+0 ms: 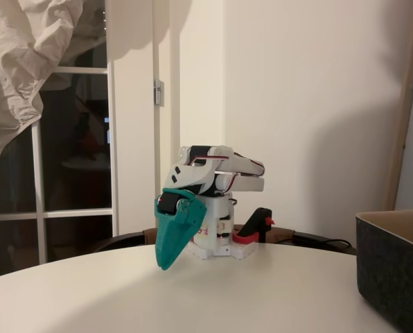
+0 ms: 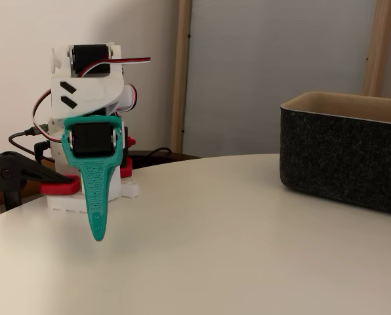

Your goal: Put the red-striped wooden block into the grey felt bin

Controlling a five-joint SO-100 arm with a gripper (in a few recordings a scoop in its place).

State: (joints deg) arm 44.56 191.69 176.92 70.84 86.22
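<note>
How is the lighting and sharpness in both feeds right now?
In a fixed view the table is dim, with soft shadow at the left and by the grey felt bin; in another, light is even and the teal gripper sharp.

Your arm (image 1: 217, 173) is built from white printed plastic, with smooth rounded links and blocky brackets. Black motors sit inside the shells; you can see one at the top of the white body (image 2: 90, 52) and one framed in the wrist. The gripper (image 1: 166, 262) is teal, broad at the motor end and tapering to a narrow tip, and its long finger (image 2: 98, 203) has a finely ribbed face. Thin red, black and white wires loop between the links. Two slanted slots are cut into the white side panel. The white base (image 1: 217, 250) carries faint red marks, and a red clamp (image 1: 251, 232) with a black handle grips its edge.
</note>
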